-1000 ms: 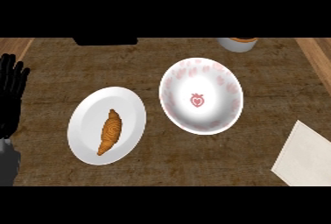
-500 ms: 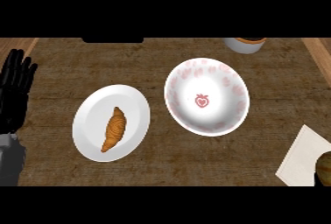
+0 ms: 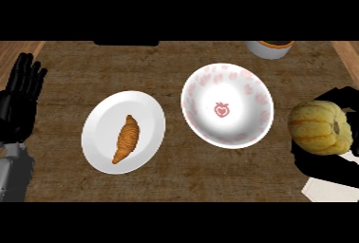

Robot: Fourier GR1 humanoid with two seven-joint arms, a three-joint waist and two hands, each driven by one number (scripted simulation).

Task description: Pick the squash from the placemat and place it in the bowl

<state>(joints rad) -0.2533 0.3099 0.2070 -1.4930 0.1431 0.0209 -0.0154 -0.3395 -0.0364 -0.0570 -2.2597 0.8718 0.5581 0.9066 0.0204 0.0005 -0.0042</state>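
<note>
Squash (image 3: pixel 321 127) is at the right edge of the view, in the right hand (image 3: pixel 329 163): black fingers curl round it from above and below, so it looks gripped and prob. lifted off the placemat (image 3: pixel 333 192), of which only a pale corner shows bottom right. Can't tell for sure if it's clear of the mat, since the hand hides the underside.

Progress, judged: pick seems done; carry + drop remain. Squash sits just beside the bowl (image 3: pixel 228 105), right of its rim, not over it yet and not inside. Bowl is white w/ pink pattern and a small red motif in the centre; nothing in it. Next bit would be moving left over the bowl, then letting go.

Left hand (image 3: pixel 21 102) is at the left edge, fingers straight and up, holding nothing, resting.

Count: 1 squash, 1 bowl, 1 white plate (image 3: pixel 147 114) w/ 1 croissant (image 3: pixel 126 139) on it, left of the bowl and apart from it, 1 placemat (partly seen), 1 cup-like vessel (image 3: pixel 270 48) at the top edge, cut off. All on the brown desk (image 3: pixel 175 182). 2 hands.
</note>
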